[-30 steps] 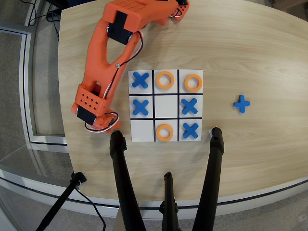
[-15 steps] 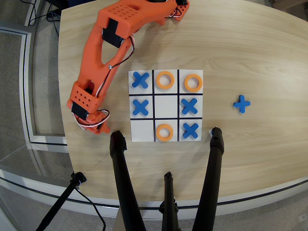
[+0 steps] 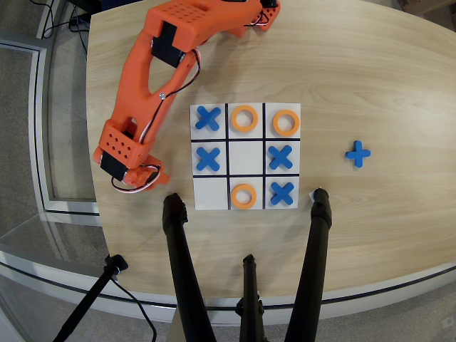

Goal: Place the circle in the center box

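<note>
Orange arm (image 3: 153,85) is parking left of the board (image 3: 245,157); its pincer (image 3: 146,174) is sitting low by the counter (image 3: 385,85), state unclear, ring possibly inside, hard to tell. Center box (image 3: 245,157) is lying empty. Risk: reaching in, knocking neighbouring blue crosses (image 3: 207,158) or the bottom ring (image 3: 244,196).

Worktop (image 3: 385,78): pale wood-grain laminate, smooth, soft sheen, dark edge band along near edge.

Board (image 3: 246,157): white, flat, smooth, matt-looking; black grid lines; center box (image 3: 246,157) bare white.

Circle (image 3: 244,196): orange plastic, matt, smooth; two more alike in board's far row.

Crosses (image 3: 207,158): blue plastic, matt; one more (image 3: 358,153) loose toward worktop's right edge.

Arm (image 3: 153,71): orange printed plastic, matt, perforated panels; black plastic motor blocks; thin red, white, black wires.

Tripod legs (image 3: 184,263) at near edge: black, matt.

Floor beyond worktop's left edge: grey, rough, carpet-like.
</note>
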Robot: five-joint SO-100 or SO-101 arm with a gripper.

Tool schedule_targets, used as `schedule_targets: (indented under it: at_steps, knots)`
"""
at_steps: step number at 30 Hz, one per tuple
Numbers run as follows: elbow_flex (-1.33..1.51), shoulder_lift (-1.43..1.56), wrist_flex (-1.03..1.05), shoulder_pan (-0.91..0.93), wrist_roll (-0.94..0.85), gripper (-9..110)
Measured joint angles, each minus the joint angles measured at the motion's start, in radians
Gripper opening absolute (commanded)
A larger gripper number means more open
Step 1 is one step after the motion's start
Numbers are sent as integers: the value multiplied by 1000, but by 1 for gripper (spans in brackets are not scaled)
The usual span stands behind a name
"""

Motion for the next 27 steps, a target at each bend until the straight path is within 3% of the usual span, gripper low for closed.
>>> schedule_targets:
  at_steps: [11,27]
  knots:
    - [-14,-20,-63,-43,31,19]
    - [-54,-23,103,-17,21,11]
